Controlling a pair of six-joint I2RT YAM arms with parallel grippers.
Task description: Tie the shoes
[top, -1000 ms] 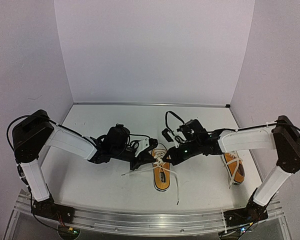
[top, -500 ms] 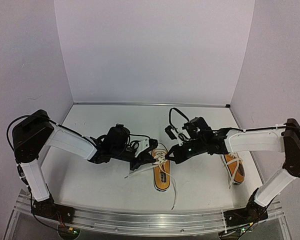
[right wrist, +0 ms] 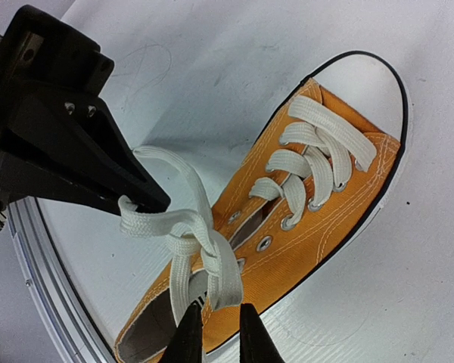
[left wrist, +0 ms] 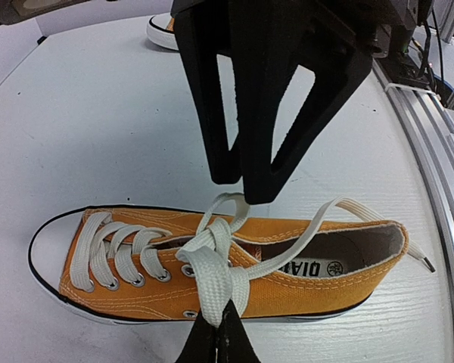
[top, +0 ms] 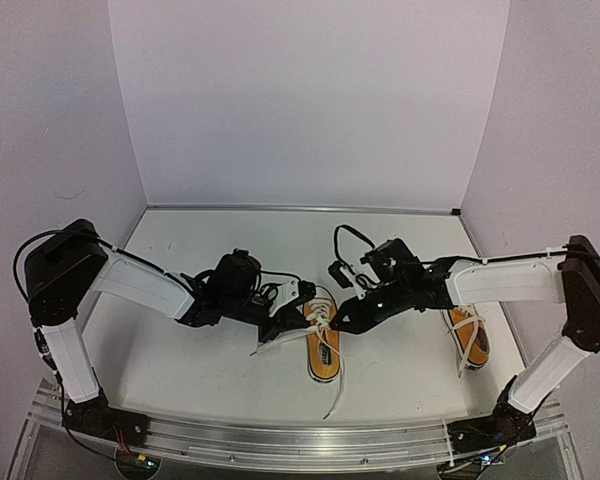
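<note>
Near the middle of the table, one orange shoe (top: 323, 358) lay with its toe pointing far, its lace (left wrist: 212, 265) half knotted. The left gripper (top: 302, 322) was clenched on a strand and the right gripper was open beside the lace, presumably to draw the knot snug. The other shoe (top: 467, 335) waited well apart at the right.

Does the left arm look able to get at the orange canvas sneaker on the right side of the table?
Probably not. The left gripper is shut on the white lace of the middle orange sneaker, and the right arm's white forearm passes over that far sneaker.
</note>
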